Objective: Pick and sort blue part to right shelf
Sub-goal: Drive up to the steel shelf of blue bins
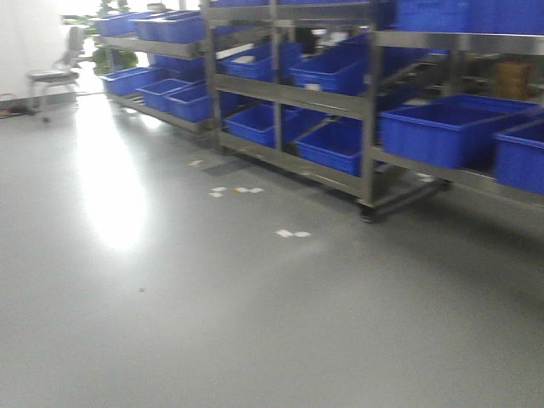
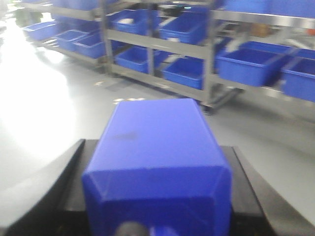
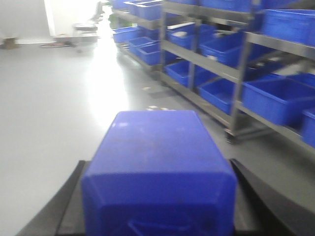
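Note:
In the left wrist view a blue part (image 2: 157, 137), a boxy plastic block, fills the gap between the black fingers (image 2: 66, 189), and my left gripper (image 2: 157, 196) is shut on it. The right wrist view shows another blue part (image 3: 157, 157) held the same way, my right gripper (image 3: 157, 201) shut on it. Stainless-steel racks with large blue crates (image 1: 442, 127) line the far side of the floor. The right shelf (image 1: 369, 127) is the nearest rack, ahead and to the right, some way off. Neither gripper shows in the front view.
Grey floor (image 1: 212, 323) stretches between me and the racks, with white paper scraps (image 1: 291, 233) on it. A chair (image 1: 53, 76) stands far left by the wall. Strong window glare (image 1: 110, 187) lies on the floor. All views are blurred.

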Available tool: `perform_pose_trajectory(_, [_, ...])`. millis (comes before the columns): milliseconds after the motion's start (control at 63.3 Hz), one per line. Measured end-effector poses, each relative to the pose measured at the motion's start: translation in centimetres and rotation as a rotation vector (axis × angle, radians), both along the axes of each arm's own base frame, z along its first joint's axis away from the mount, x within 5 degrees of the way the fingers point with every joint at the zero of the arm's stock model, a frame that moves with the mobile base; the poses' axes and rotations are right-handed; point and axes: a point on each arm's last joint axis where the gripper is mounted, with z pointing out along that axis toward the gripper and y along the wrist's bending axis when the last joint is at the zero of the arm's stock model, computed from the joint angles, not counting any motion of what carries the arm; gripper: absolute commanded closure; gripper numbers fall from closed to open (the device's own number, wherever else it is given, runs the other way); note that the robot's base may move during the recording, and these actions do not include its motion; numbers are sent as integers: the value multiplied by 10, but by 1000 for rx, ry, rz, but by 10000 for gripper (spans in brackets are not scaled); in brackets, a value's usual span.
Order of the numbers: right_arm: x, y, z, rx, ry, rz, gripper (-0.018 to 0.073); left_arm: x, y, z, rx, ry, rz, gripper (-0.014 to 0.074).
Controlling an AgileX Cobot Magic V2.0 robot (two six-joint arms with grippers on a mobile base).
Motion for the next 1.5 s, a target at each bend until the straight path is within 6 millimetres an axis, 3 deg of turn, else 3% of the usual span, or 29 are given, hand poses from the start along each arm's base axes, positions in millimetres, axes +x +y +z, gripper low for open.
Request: perform_pose_trajectory(1500, [0, 0, 0, 0, 0, 0, 368, 0, 0, 0, -6, 2, -4, 263])
